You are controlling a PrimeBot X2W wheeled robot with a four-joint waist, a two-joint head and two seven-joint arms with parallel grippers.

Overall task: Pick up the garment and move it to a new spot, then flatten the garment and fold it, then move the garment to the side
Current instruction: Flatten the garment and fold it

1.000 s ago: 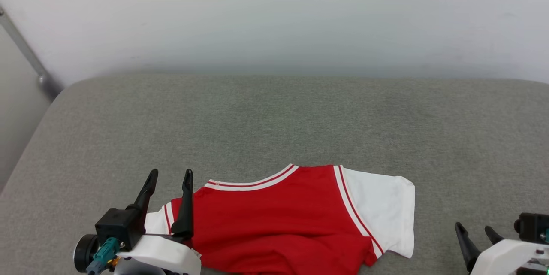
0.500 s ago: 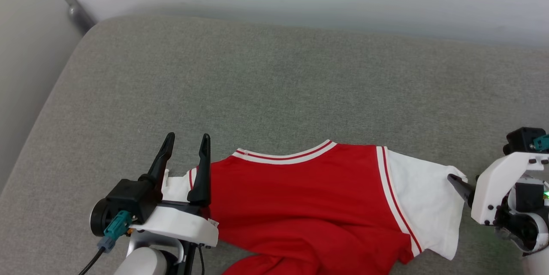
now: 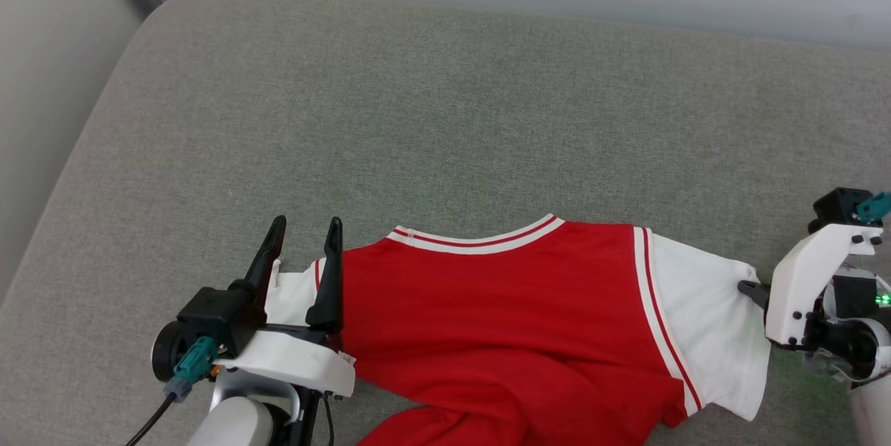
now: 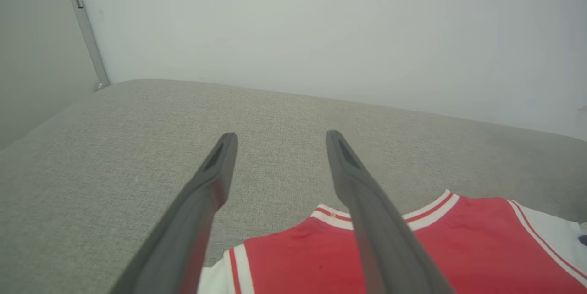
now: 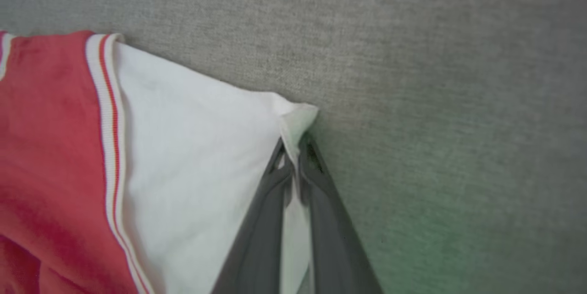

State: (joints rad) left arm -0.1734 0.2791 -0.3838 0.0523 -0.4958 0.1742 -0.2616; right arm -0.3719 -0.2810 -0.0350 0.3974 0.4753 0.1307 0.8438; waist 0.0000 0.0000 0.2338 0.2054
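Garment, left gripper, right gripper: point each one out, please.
garment (image 3: 501, 307), head view, middle of the red body.
left gripper (image 3: 307, 221), head view, midway between its open fingertips.
right gripper (image 5: 293, 143), right wrist view, between fingertips closed on the garment's corner.

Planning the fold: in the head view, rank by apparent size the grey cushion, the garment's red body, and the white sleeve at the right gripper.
1. grey cushion
2. garment, red body
3. white sleeve, its corner pinched in the right gripper

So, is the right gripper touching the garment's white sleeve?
Touching. The right wrist view shows the right gripper pinching the white sleeve corner of the garment, fabric between its fingers.
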